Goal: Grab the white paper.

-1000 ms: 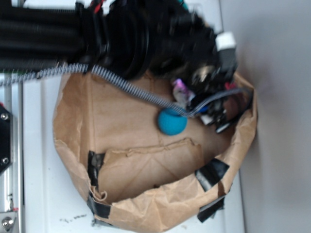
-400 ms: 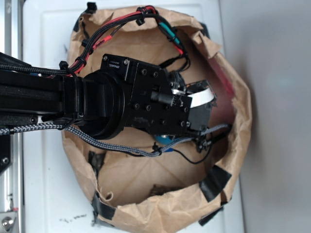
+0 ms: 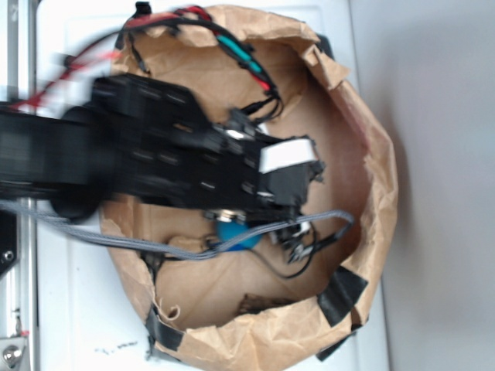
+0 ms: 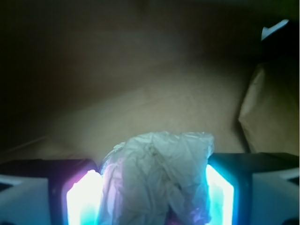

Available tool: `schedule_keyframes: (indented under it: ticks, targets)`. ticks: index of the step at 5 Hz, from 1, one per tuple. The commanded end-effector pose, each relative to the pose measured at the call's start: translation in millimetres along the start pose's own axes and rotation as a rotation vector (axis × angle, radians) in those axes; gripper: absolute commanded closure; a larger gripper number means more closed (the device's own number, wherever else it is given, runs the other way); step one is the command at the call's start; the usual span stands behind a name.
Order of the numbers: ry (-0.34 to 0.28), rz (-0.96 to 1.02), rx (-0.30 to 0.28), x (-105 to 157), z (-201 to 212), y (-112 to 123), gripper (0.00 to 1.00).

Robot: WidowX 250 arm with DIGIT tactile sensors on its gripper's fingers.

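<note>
Inside the brown paper bag (image 3: pixel 371 154), tool (image 4: pixel 154 197) clamped on white paper (image 4: pixel 157 168), bag walls close all round, teal ball (image 3: pixel 236 233) beside.

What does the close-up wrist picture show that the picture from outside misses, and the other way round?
Only the wrist view shows the white paper, a crumpled wad sitting between the two glowing fingers, which touch it on both sides.

Only the exterior view shows the whole brown paper bag with its black-taped rim, the blurred black arm reaching into it, a teal ball partly hidden under the arm, and the cables.

Both show the bag's brown paper inside.
</note>
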State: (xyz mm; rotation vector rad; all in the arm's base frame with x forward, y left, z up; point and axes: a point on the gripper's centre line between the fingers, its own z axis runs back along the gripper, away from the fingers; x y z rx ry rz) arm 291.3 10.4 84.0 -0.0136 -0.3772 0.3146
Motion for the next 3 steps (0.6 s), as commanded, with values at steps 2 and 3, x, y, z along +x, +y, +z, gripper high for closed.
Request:
schedule_keyframes:
  ticks: [2, 3]
  targets:
    - [0.117, -0.015, -0.128, 34.8, 97.6, 12.2, 1.00]
    - [0.132, -0.044, -0.057, 28.3, 95.8, 10.7, 1.00]
